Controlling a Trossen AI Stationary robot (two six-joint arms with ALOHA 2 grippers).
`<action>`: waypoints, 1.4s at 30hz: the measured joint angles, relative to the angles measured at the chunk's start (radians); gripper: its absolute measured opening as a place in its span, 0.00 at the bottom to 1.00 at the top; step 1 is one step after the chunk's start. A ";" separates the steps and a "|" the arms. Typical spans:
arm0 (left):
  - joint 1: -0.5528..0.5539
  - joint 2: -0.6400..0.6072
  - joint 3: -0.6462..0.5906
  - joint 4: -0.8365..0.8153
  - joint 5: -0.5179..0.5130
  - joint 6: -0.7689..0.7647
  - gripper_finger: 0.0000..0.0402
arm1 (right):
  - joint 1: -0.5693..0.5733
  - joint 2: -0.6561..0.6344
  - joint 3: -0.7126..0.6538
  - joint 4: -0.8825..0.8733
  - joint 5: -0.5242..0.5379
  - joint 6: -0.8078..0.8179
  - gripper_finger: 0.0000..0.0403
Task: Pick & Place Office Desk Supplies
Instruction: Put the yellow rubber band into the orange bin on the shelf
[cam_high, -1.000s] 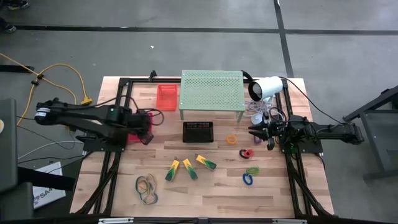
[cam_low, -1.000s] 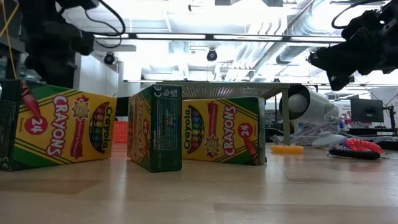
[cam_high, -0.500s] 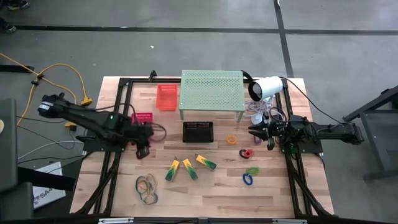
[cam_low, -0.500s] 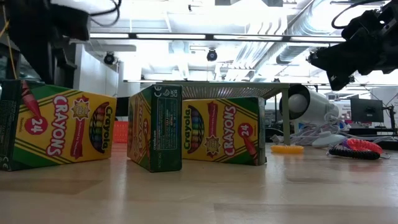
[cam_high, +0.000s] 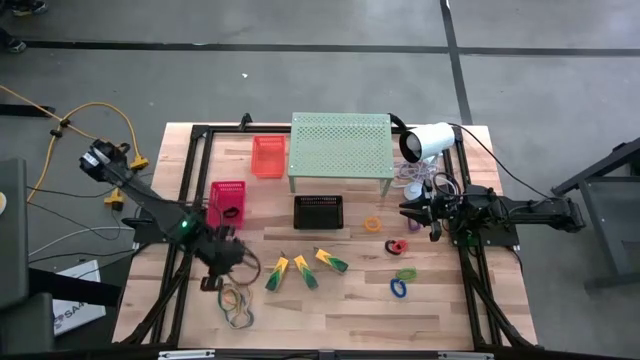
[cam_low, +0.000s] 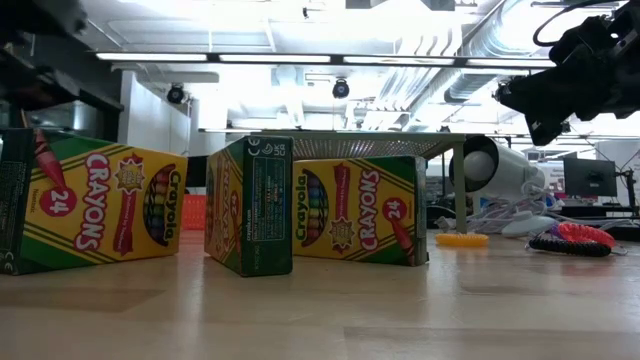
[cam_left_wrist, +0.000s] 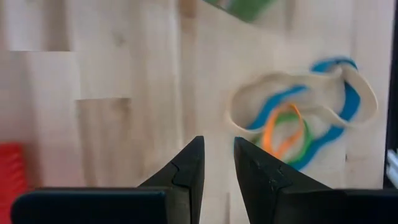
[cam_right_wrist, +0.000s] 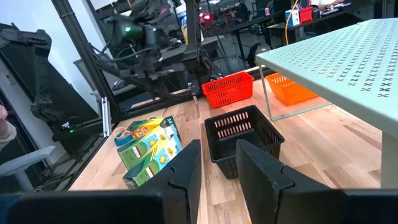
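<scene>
Three yellow-and-green cardboard crayon boxes lying near the bench's front edge, long axes fanning outward, left gripper now shifted beside them above tangled coloured rubber bands, jaws slightly parted, empty, right gripper waiting likewise.

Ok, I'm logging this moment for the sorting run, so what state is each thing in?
left gripper: narrow gap, empty, above the rubber bands
right gripper: narrow gap, empty, raised near the lamp
crayon boxes: three, on the table, not yet binned
coil loops: loose on the table
black bin: upright, looks empty
red bin: upright
orange bin: upright
green shelf: standing
</scene>
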 joint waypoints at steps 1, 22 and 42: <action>-0.024 0.010 0.000 0.010 0.000 -0.001 0.21 | 0.000 0.000 0.000 0.000 0.000 0.000 0.22; -0.189 0.154 0.000 0.125 -0.043 -0.266 0.21 | 0.000 0.000 0.000 0.000 0.000 0.000 0.22; -0.189 0.264 -0.001 0.168 -0.047 -0.328 0.21 | 0.000 0.000 0.000 0.000 0.000 0.000 0.22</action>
